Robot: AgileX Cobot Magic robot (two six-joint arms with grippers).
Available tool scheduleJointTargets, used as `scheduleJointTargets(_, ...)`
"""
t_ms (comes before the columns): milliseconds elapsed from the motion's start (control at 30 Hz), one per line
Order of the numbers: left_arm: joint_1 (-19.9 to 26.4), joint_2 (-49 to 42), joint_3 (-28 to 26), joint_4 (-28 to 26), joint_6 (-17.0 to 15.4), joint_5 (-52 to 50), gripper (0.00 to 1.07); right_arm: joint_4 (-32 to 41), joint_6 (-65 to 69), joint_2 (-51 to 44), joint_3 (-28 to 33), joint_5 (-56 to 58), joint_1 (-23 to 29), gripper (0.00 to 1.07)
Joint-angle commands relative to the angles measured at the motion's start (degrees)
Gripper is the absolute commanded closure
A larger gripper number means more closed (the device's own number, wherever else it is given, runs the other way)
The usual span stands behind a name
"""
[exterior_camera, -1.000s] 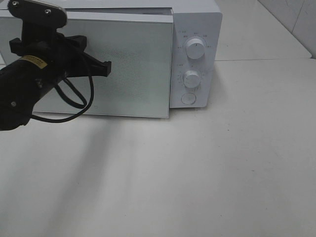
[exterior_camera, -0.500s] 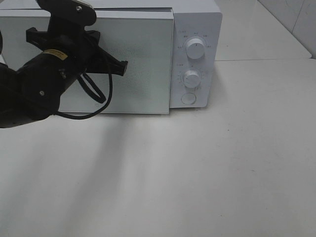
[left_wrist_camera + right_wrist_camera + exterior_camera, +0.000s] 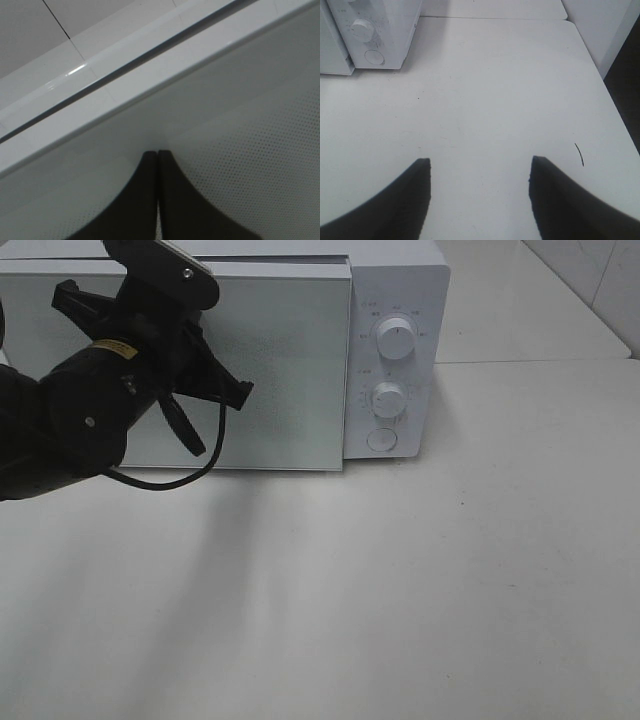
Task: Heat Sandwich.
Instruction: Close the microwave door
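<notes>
Two grippers, two very different poses. The left gripper (image 3: 158, 156) has its black fingers (image 3: 135, 205) pinched right together with nothing between them. The tips sit up against the grey speckled glass door (image 3: 290, 360) of the white microwave oven (image 3: 400, 290), near the door's top edge. Honestly can't tell if they're actually touching the panel or just a hair off it. A looped black cable (image 3: 190, 445) hangs off that arm in front of the door.

The door is hard to judge from the high camera. The left wrist view shows a thin dark seam along its top, but I can't say if it's fully latched. Right of the door is the control panel: upper white round knob (image 3: 396, 340), lower white round knob (image 3: 388, 398), and a round white button (image 3: 382, 439) below them.

The right gripper (image 3: 479, 167) is spread wide, holding nothing, over the plain white table (image 3: 420, 590), well off to the side of the oven. A small dark mark (image 3: 578, 153) sits on the tabletop near it.

As for the sandwich, no view shows it, so I can't tell where it is.
</notes>
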Motion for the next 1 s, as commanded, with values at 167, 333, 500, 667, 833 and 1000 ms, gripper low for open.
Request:
scheduleJointTargets(167, 0.4, 0.3, -1.1, -2.6, 7.9, -1.2, 1.07, 0.0, 0.3, -1.3, 0.1, -0.7, 0.1, 0.5)
scheduleJointTargets(333, 0.7, 0.9, -1.1, -2.6, 11.3, -1.7, 1.07, 0.0, 0.3, -1.3, 0.1, -0.7, 0.1, 0.5)
scheduleJointTargets(500, 1.2, 4.5, -3.3, -3.0, 17.4, -2.1, 1.07, 0.0, 0.3, -1.3, 0.1, -0.7, 0.1, 0.5)
scheduleJointTargets(667, 1.6, 8.7, -8.4, -4.9, 28.5, -2.4, 1.07, 0.0, 0.3, -1.3, 0.1, -0.7, 0.1, 0.5)
scheduleJointTargets(833, 1.6, 10.3, -11.6, -7.8, 35.0, -3.6, 1.07, 0.0, 0.3, -1.3, 0.1, -0.7, 0.1, 0.5)
scheduleJointTargets(1000, 1.6, 10.3, -11.7, -7.8, 35.0, -3.9, 1.07, 0.0, 0.3, -1.3, 0.1, -0.7, 0.1, 0.5)
